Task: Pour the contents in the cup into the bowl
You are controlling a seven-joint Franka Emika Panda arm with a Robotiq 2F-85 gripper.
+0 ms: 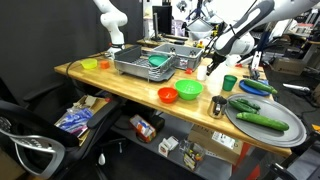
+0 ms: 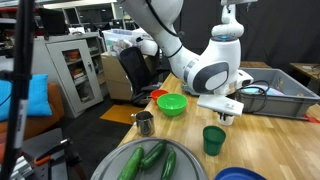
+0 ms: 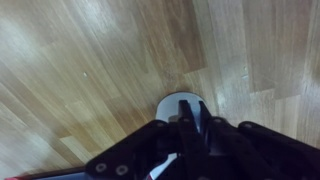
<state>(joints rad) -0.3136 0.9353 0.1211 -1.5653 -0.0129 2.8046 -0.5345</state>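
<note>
Wrist view looks straight down on the wooden table [image 3: 90,70], and the hand [image 3: 193,125] comes in from the lower edge. Its fingers seem to lie near each other, but they are dark and blurred, so I cannot tell from this view if the hand is open or closed. I recognise the wall of a white cup between them. A pale round shape [image 3: 180,100] shows just beyond the fingertips; it is the white cup.

In both exterior views the hand [image 2: 228,116] hangs above the table and is at the white cup. The green cup [image 2: 213,139] stands upright on the table, near the hand and lower than it. A metal cup [image 2: 145,122] stands farther from the hand, beside a green bowl [image 2: 172,103]. I think the white cup is the one to pour, because the hand is nearest to it, but the metal cup is also possible. It stands upright, so what is inside cannot spill. To my judgement the pouring is not yet begun: the hand is down at the cup and is still closing.

Behind the hand is a grey plastic bin [image 2: 290,92]. Farther from it than the cups lies a plate [image 2: 112,172] with cucumbers [image 2: 150,160]. The table is light wood, smooth, with clear grain, so a pushed cup may slide. The room looks like a busy lab, with a cabinet [image 2: 72,68] and an office chair [image 2: 135,68].
</note>
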